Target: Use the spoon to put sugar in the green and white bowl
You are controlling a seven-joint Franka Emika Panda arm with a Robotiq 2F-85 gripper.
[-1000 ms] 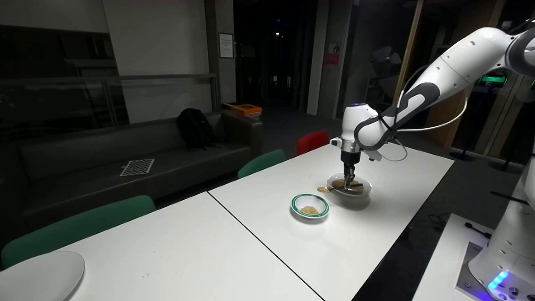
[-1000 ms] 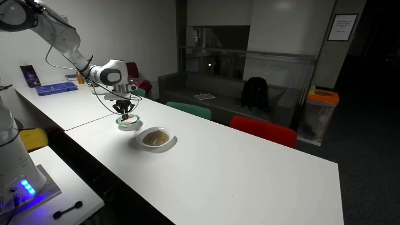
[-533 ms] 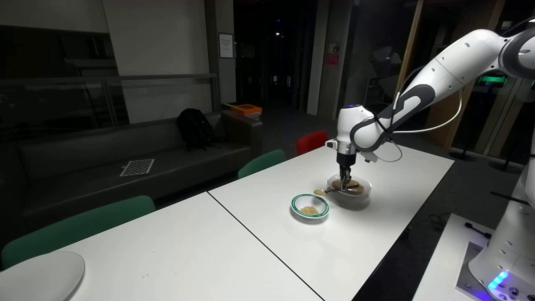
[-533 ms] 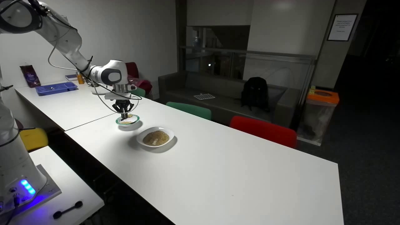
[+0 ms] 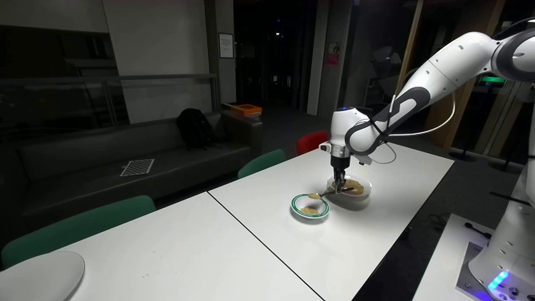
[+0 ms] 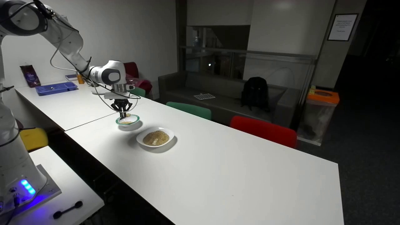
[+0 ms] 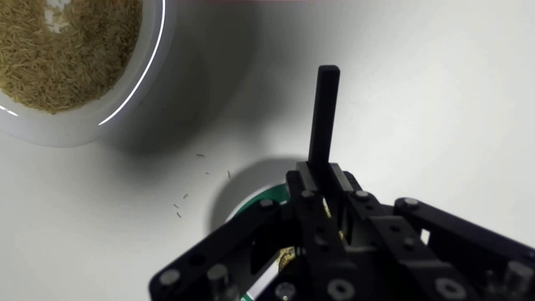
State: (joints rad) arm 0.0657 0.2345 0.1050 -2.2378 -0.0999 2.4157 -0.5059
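- Wrist view: your gripper [image 7: 324, 177] is clamping the spoon [image 7: 324, 113].
- It's mostly hiding the green and white bowl [image 7: 271, 194], lower centre.
- A white dish [image 7: 62, 129] is running off, upper left.

Shared lounge or office break area by the look, white table [image 6: 234, 172], green chair [image 6: 188, 110] and red chair [image 6: 263, 130] along its side, dark sofa [image 6: 226, 103] behind them, backpack [image 6: 255, 92] on it, orange-topped bin [image 6: 318, 115] beside the sofa, framed notice [image 6: 342, 27] above.
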